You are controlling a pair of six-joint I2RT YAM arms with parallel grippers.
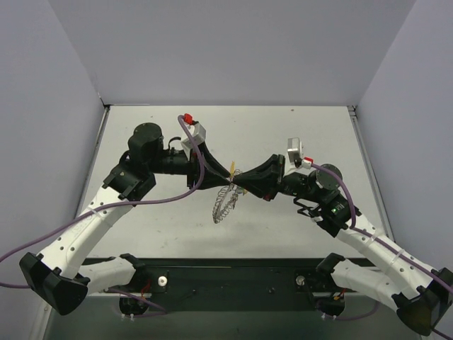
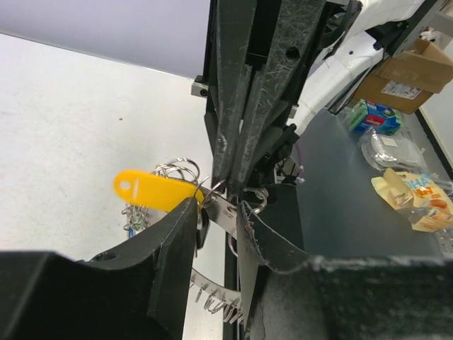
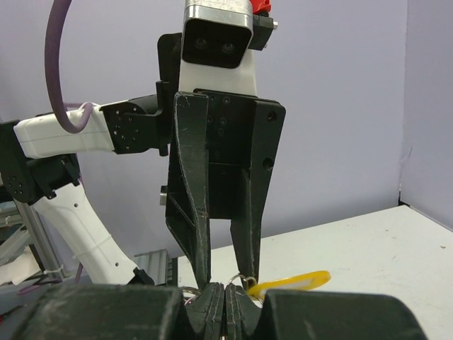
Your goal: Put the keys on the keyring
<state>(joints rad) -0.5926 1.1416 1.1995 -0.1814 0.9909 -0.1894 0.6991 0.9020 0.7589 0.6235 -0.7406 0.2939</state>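
Yellow key [image 2: 152,190] level, head toward far wall [image 1: 233,49], keyring [image 1: 225,202] dangling beneath it

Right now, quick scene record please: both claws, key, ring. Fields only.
yellow key: head sticks out sideways where the claws meet
left claw: jaws partly apart astride the key's blade; grip unclear
right claw: shut, tips at the left claw's tips
keyring: coiled loop trailing from the meeting point
other keys: none clearly visible
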